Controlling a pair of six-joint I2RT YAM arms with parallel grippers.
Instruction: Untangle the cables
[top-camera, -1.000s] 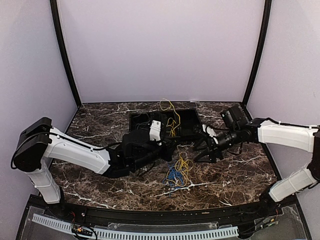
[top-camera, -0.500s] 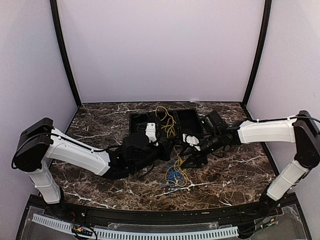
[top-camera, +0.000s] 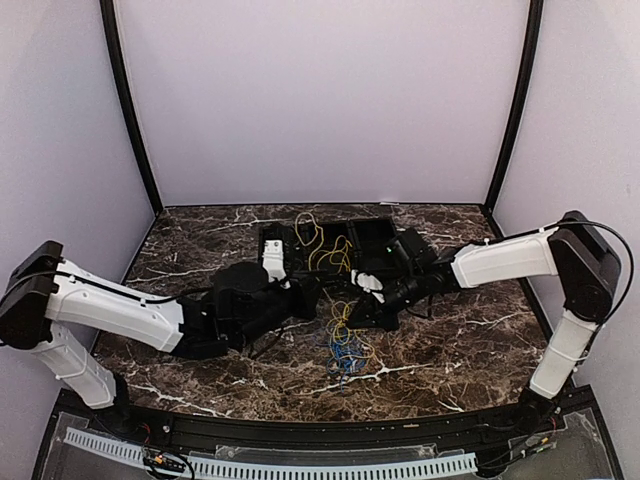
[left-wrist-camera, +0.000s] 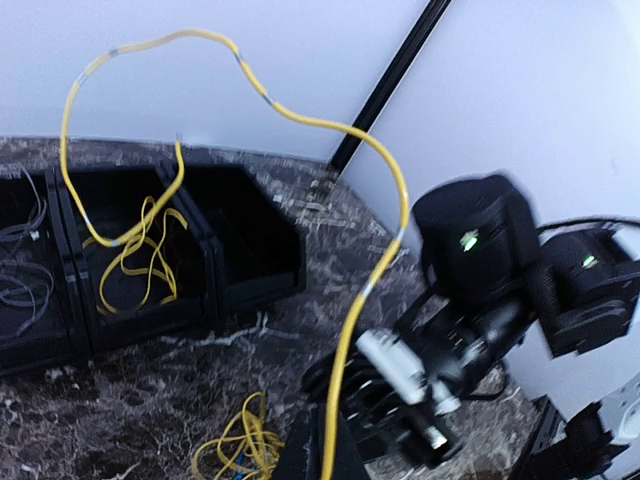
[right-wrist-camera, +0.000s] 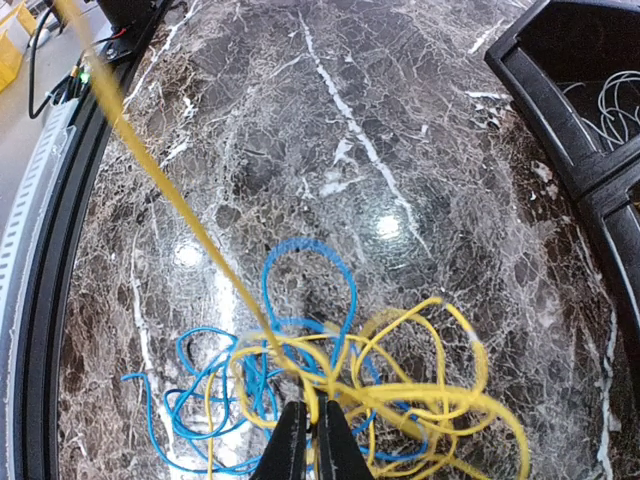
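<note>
Right hand (right-wrist-camera: 312, 415) pinches the cables (right-wrist-camera: 330, 375) (yellow and blue).

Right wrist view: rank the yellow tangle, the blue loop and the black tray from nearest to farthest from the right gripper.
1. The yellow tangle, right at the fingertips of the right gripper.
2. The blue loop, just ahead of the tips, centre of view.
3. The black tray, far off at the upper right.
</note>
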